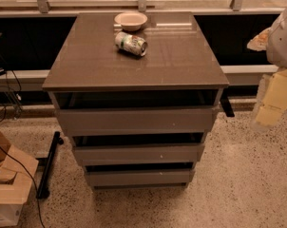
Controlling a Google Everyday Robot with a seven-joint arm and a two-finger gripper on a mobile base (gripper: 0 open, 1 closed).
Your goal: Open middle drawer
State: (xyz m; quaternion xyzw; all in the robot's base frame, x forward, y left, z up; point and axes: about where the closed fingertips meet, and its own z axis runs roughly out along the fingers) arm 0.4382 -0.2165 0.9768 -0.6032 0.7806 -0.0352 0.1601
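The gripper (275, 99), a blurred pale yellow and white shape, is hanging at the right edge of the view, beside the cabinet's upper right corner and apart from it. It is spread fully open. It is touching nothing and is sitting well apart from the middle drawer (138, 154).

That flat grey-brown handleless drawer front, with a tiny pale speck near its centre, is lying second in the stack of three, low in the middle of the view. A dark gap is showing along its upper edge. Just above it the wider, taller grey top drawer front (134, 121) is sitting, and just below it the narrowest grey bottom drawer front (139, 177).

Over the three fronts the glossy brown counter (86, 65) is carrying two things near its far edge: a shallow cream bowl (130, 20), standing upright, and a crushed green and white drink can (131, 43), lying on its side just in front of the bowl.

On the speckled stone floor (248, 175), to the left of the cabinet, an open cardboard box (8, 184) is resting, with a thin black cable (20, 167) running across it.
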